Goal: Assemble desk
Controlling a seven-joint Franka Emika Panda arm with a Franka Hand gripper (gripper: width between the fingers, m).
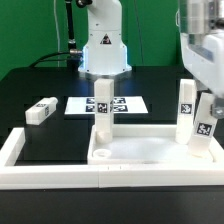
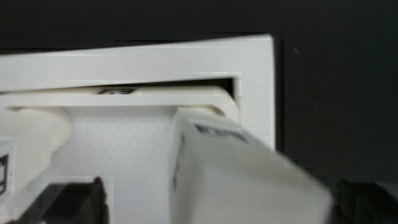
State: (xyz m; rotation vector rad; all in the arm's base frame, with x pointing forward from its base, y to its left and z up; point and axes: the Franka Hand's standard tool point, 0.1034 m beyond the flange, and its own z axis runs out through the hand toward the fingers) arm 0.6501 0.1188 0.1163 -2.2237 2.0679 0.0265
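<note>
The white tray-like tabletop (image 1: 150, 152) lies at the front of the black table. One tagged leg (image 1: 102, 108) stands upright at its far corner on the exterior view's left. A second tagged leg (image 1: 186, 110) stands upright at the corner on the exterior view's right. My gripper (image 1: 203, 112) hangs over that second leg. In the wrist view this leg (image 2: 222, 165) rises between my dark fingers (image 2: 71, 203), and the gripper (image 2: 217, 208) is open with a gap beside the leg. The tabletop's raised rim (image 2: 258, 90) shows behind it. A third leg (image 1: 41, 110) lies loose on the table at the exterior view's left.
The marker board (image 1: 132, 104) lies flat behind the tabletop. Long low white bars (image 1: 55, 176) fence the front and the left side (image 1: 12, 146) of the workspace. The robot's base (image 1: 103, 50) stands at the back.
</note>
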